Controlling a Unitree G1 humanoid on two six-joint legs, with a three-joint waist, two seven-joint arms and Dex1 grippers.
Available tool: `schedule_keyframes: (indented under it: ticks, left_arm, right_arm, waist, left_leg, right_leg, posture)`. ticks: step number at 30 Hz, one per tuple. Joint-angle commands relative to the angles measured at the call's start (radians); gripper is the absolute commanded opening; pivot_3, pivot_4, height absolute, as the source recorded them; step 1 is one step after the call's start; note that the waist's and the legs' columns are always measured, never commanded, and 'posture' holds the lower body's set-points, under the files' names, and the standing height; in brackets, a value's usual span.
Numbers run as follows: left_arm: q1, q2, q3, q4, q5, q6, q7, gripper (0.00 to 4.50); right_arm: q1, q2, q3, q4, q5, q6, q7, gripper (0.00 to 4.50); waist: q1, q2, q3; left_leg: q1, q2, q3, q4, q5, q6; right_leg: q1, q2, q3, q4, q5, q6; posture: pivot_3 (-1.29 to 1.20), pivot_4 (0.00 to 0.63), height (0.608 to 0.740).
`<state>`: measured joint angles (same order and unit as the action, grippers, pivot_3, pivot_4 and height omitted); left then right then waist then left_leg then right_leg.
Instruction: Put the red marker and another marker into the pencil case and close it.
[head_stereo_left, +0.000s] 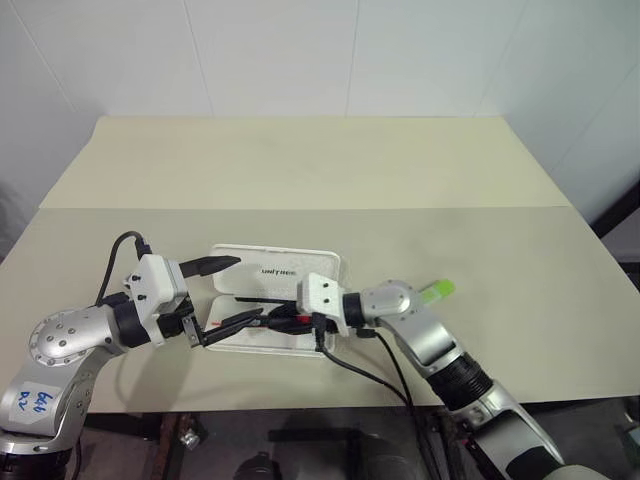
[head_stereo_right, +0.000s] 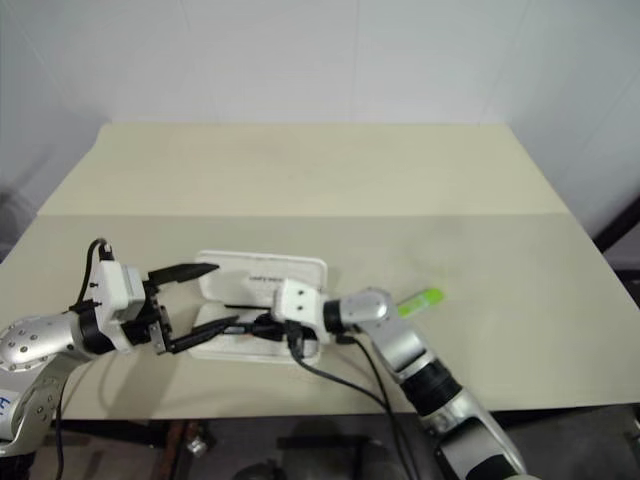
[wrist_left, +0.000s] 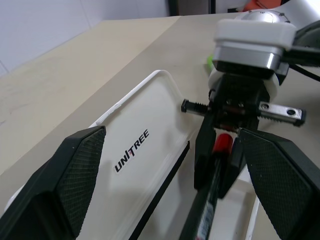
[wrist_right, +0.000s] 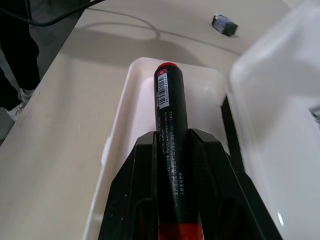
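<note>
Clamped between the two black fingers of the right hand (wrist_right: 172, 165) is the red marker (wrist_right: 170, 135), its black barrel running out past the fingertips and its red-tipped end held over the tray of the pencil case (head_stereo_left: 270, 262). That hand is seen from the head views to reach in from the right, pointing leftward across the case's near half, just above its pale floor; whether the marker touches the floor cannot be told. Facing it from the left is the left hand (head_stereo_left: 227, 292), its fingers spread wide and gripping nothing: one finger is held over the raised lid with the dark "Unitree" lettering, the other beside the near tray, close to the marker's tip. The white case lies open on the desk (head_stereo_left: 300, 170), lid towards the far side, tray towards the robot. Another marker (head_stereo_left: 437, 292), pale green, lies on the desk to the right of the case, just behind the right forearm, apart from the case.
</note>
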<state>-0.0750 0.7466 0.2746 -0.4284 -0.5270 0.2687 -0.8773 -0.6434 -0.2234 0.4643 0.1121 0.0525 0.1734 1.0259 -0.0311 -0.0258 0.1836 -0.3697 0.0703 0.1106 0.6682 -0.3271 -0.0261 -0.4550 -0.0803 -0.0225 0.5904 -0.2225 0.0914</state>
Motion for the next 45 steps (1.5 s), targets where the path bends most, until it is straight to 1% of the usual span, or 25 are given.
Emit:
schedule_keyframes:
  ticks: [1,9,17,21,25,26,30,32,38,41,43,45]
  left_arm:
    - [-0.009,0.001,0.015,-0.038,-0.004,-0.021,0.006,4.5]
    - [0.0,0.002,0.02,-0.044,-0.005,-0.02,0.009,4.5]
    - [-0.01,0.0,0.011,-0.036,-0.002,-0.026,0.006,4.5]
    - [-0.012,0.001,0.009,-0.034,-0.001,-0.028,0.004,4.5]
    - [-0.012,0.001,0.007,-0.032,-0.001,-0.029,0.004,4.5]
    - [-0.012,0.001,0.006,-0.031,-0.001,-0.029,0.004,4.5]
    - [-0.011,0.001,0.006,-0.029,0.001,-0.031,0.003,4.5]
    - [-0.011,0.0,0.004,-0.028,0.001,-0.032,0.003,4.5]
    - [-0.014,-0.005,-0.007,-0.026,0.003,-0.035,0.007,4.5]
    - [-0.013,-0.009,-0.018,-0.024,0.004,-0.039,0.004,4.5]
    - [-0.013,-0.01,-0.021,-0.023,0.005,-0.041,0.003,4.5]
    - [-0.016,-0.014,-0.028,-0.013,0.007,-0.046,-0.002,4.5]
  right_arm:
    - [0.007,0.011,-0.003,-0.016,-0.003,-0.015,-0.017,0.59]
    - [-0.007,0.009,-0.033,0.013,-0.019,-0.01,-0.056,0.59]
    - [-0.011,0.007,-0.048,0.035,-0.022,-0.028,-0.063,0.59]
    - [0.0,0.004,-0.043,0.015,-0.015,-0.026,-0.049,0.59]
    - [0.005,-0.008,-0.041,-0.005,-0.01,-0.018,-0.033,2.0]
    - [0.005,-0.011,-0.045,-0.012,-0.006,-0.014,-0.03,2.29]
    - [0.01,-0.028,-0.059,-0.048,0.016,0.007,-0.01,3.78]
    - [0.014,-0.041,-0.066,-0.07,0.029,0.018,0.0,4.46]
    - [0.043,-0.118,-0.118,-0.174,0.123,0.08,0.06,4.46]
    - [0.06,-0.185,-0.175,-0.239,0.197,0.139,0.094,4.46]
    - [0.066,-0.219,-0.195,-0.26,0.221,0.158,0.109,4.46]
    - [0.063,-0.278,-0.227,-0.257,0.226,0.164,0.128,4.46]
  waist:
    - [0.0,0.0,0.0]
    - [-0.001,0.0,0.0]
    - [0.0,0.0,0.0]
    - [-0.001,0.0,0.0]
    - [0.0,0.0,0.0]
    - [0.0,0.0,0.0]
    - [0.0,0.0,0.0]
    - [0.0,0.0,0.0]
    - [0.002,0.0,0.0]
    - [0.004,0.0,0.0]
    - [0.004,-0.001,0.0]
    - [0.004,-0.001,0.0]
  left_leg:
    - [0.0,0.0,0.0,0.0,0.0,0.0]
    - [0.0,0.0,0.0,0.0,0.0,0.0]
    - [0.0,0.0,0.0,0.0,0.0,0.0]
    - [0.0,0.0,0.0,0.0,0.0,0.0]
    - [0.0,0.0,0.0,0.0,0.0,0.0]
    - [0.0,0.0,0.0,0.0,0.0,0.0]
    - [0.0,0.0,0.0,0.0,0.0,0.0]
    - [0.0,0.0,0.0,0.0,0.0,0.0]
    - [0.0,0.0,0.0,0.0,0.0,0.0]
    - [0.0,0.0,0.0,0.0,0.0,0.0]
    - [0.0,0.0,0.0,0.0,0.0,0.0]
    - [0.0,0.0,0.0,0.0,0.0,0.0]
  right_leg:
    - [0.0,0.0,0.0,0.0,0.0,0.0]
    - [0.0,0.0,0.0,0.0,0.0,0.0]
    - [0.0,0.0,0.0,0.0,0.0,0.0]
    - [0.0,0.0,0.0,0.0,0.0,0.0]
    - [0.0,0.0,0.0,0.0,0.0,0.0]
    - [0.0,0.0,0.0,0.0,0.0,0.0]
    - [0.0,0.0,0.0,0.001,0.0,0.0]
    - [0.0,0.0,0.0,0.001,0.0,0.0]
    - [0.0,0.0,0.0,0.0,0.0,0.0]
    - [0.0,0.0,0.0,0.0,0.0,0.0]
    - [0.0,0.0,0.0,0.0,0.0,0.0]
    - [0.0,0.0,0.0,0.0,0.0,0.0]
  posture:
    - [0.0,0.15,0.74]
    - [0.0,0.15,0.74]
    - [0.0,0.15,0.74]
    - [0.0,0.15,0.74]
    - [0.0,0.15,0.74]
    - [0.0,0.15,0.74]
    - [0.0,0.15,0.74]
    - [0.0,0.15,0.74]
    - [0.0,0.15,0.74]
    - [0.0,0.15,0.74]
    - [0.0,0.15,0.74]
    - [0.0,0.15,0.74]
